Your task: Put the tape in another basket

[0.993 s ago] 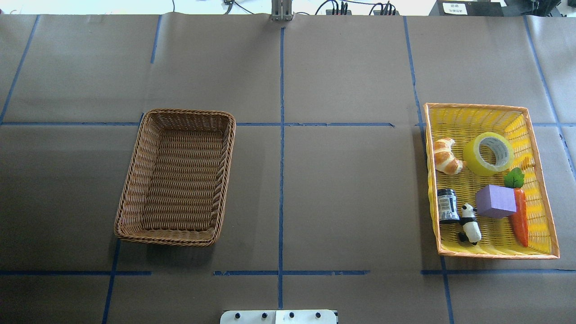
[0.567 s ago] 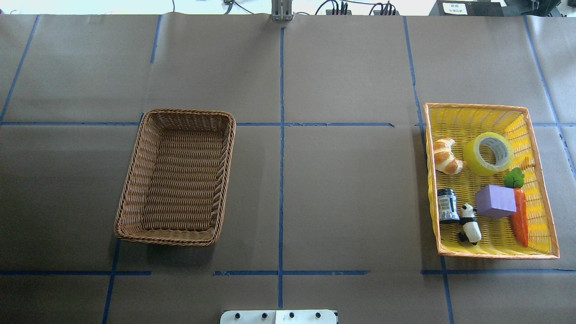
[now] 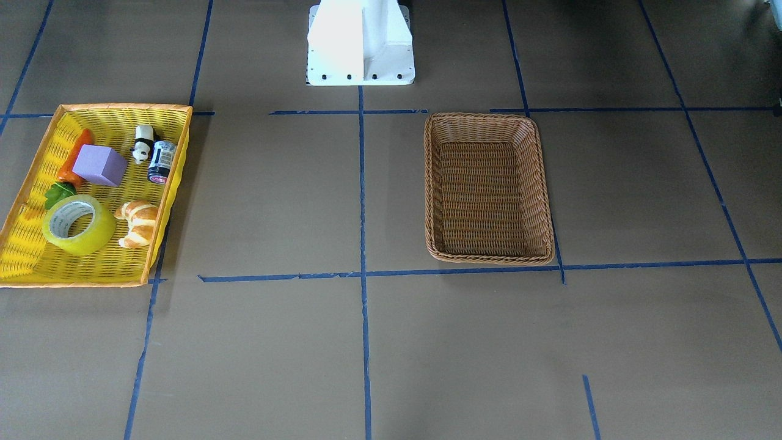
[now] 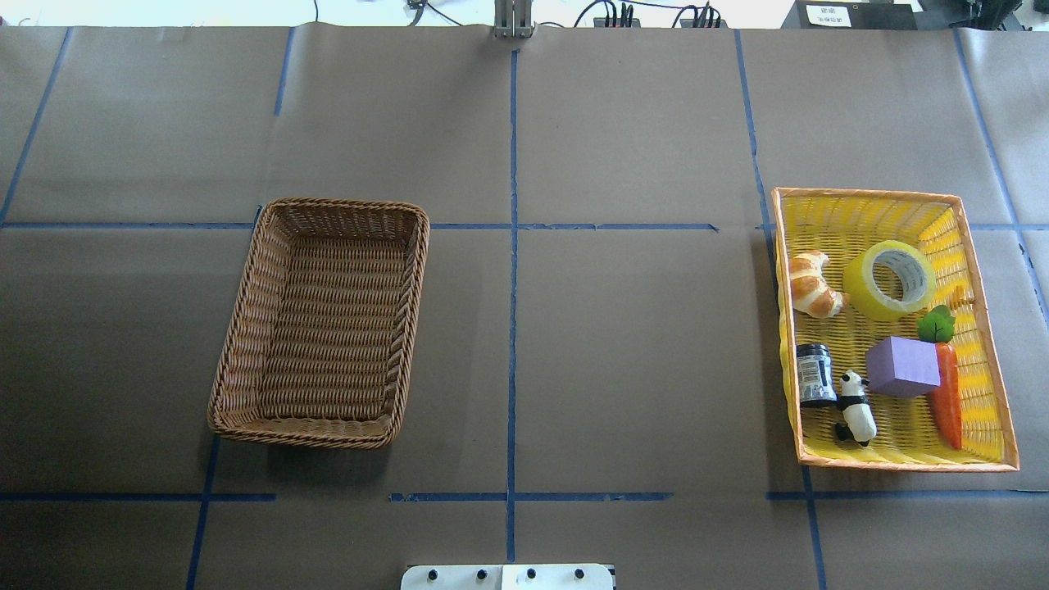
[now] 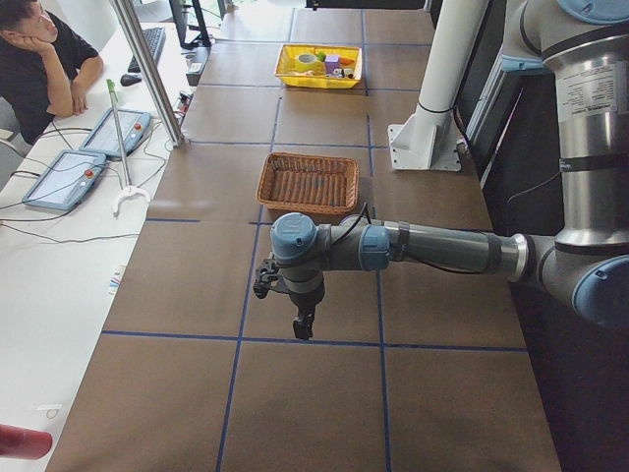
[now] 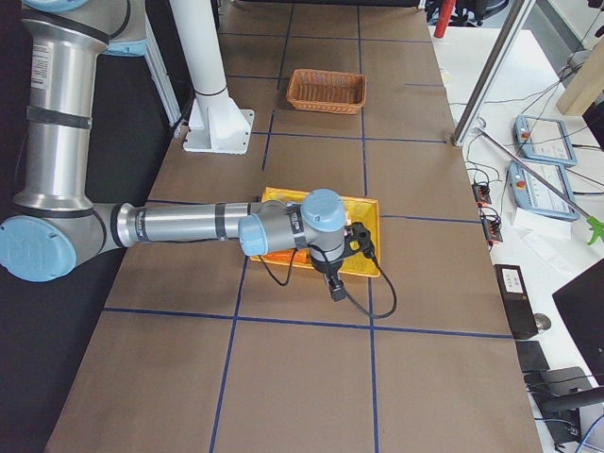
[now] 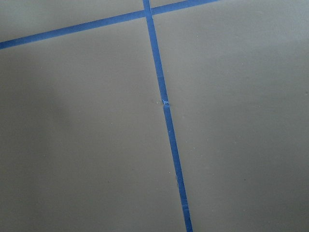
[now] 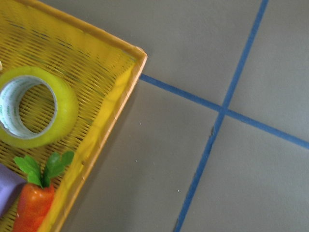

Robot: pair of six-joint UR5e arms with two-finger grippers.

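Observation:
The tape (image 4: 889,281), a yellow-green roll with a pale core, lies in the far part of the yellow mesh basket (image 4: 869,194) on the right of the table. It also shows in the front view (image 3: 79,225) and the right wrist view (image 8: 36,113). The brown wicker basket (image 4: 344,203) stands empty on the left. My left gripper (image 5: 303,324) hangs over bare table at the left end, beyond the wicker basket (image 5: 310,157). My right gripper (image 6: 337,288) hangs just outside the yellow basket's (image 6: 368,269) outer edge. I cannot tell whether either is open or shut.
The yellow basket also holds a croissant (image 4: 811,285), a purple block (image 4: 901,367), a toy carrot (image 4: 948,401), a panda figure (image 4: 856,407) and a black jar (image 4: 815,374). Blue tape lines cross the brown table. An operator sits beside the table.

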